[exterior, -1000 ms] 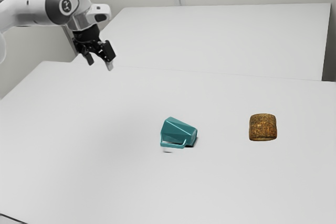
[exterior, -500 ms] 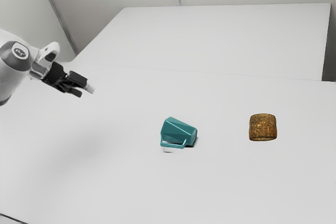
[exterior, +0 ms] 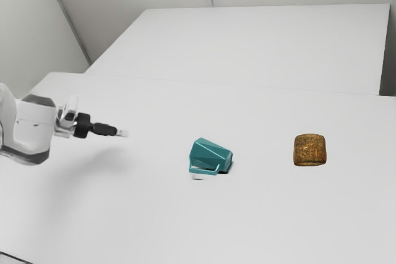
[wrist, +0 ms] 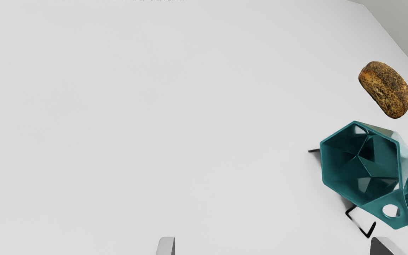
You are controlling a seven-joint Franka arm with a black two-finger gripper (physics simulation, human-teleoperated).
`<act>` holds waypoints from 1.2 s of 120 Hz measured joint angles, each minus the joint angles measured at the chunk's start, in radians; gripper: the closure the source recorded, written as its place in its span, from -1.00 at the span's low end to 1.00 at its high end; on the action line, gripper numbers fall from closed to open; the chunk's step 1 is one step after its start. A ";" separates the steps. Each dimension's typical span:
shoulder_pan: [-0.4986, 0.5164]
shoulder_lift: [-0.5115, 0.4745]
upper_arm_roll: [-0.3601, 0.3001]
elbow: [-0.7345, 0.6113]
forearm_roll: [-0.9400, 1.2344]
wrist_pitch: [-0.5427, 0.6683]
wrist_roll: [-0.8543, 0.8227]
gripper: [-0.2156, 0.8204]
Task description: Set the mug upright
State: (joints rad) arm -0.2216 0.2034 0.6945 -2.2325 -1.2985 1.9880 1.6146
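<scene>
Exterior view and wrist view, first stage of the task, judged to be the approach. A teal, faceted mug with an angular handle (exterior: 209, 154) lies on its side on the smooth white desk (exterior: 124, 214), its mouth toward the end effector (exterior: 122, 133) and its handle (exterior: 204, 172) on the near side. The end effector is at the exterior view's left, well apart from the mug; it is released, its fingers widely parted with nothing held. A brown, speckled, rounded bread roll (exterior: 309, 150) rests farther to the exterior view's right.

Principal hazards (judged). In the wrist view the mug is offset from the middle of the gap, toward one fingertip (wrist: 388, 244); a straight advance without sideways correction could drive that finger into the rim or handle and roll or spin the mug. Too low an approach could scrape the desk. Because the walls are faceted and appear to taper, an uneven pinch could let the mug slip or twist while being turned. Letting go before the base sits flat could cause it to topple back, the projecting handle adding weight to one side.
</scene>
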 joint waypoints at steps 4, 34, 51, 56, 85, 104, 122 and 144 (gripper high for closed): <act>-0.010 0.012 -0.003 0.000 -0.024 -0.008 0.043 -0.58; -0.061 0.036 -0.031 -0.004 -0.135 -0.034 0.297 -0.58; -0.108 0.018 -0.066 -0.037 -0.182 -0.002 0.400 -0.58; -0.121 -0.012 -0.073 -0.075 -0.194 0.017 0.425 -0.58; -0.148 -0.082 -0.098 -0.218 -0.229 0.120 0.544 -0.58; -0.201 -0.066 -0.137 -0.219 -0.287 0.174 0.599 -0.56; -0.223 -0.072 -0.168 -0.218 -0.350 0.204 0.640 -0.54; -0.237 -0.074 -0.184 -0.218 -0.408 0.220 0.678 -0.54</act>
State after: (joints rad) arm -0.4583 0.1295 0.5107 -2.4500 -1.7069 2.2080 2.2927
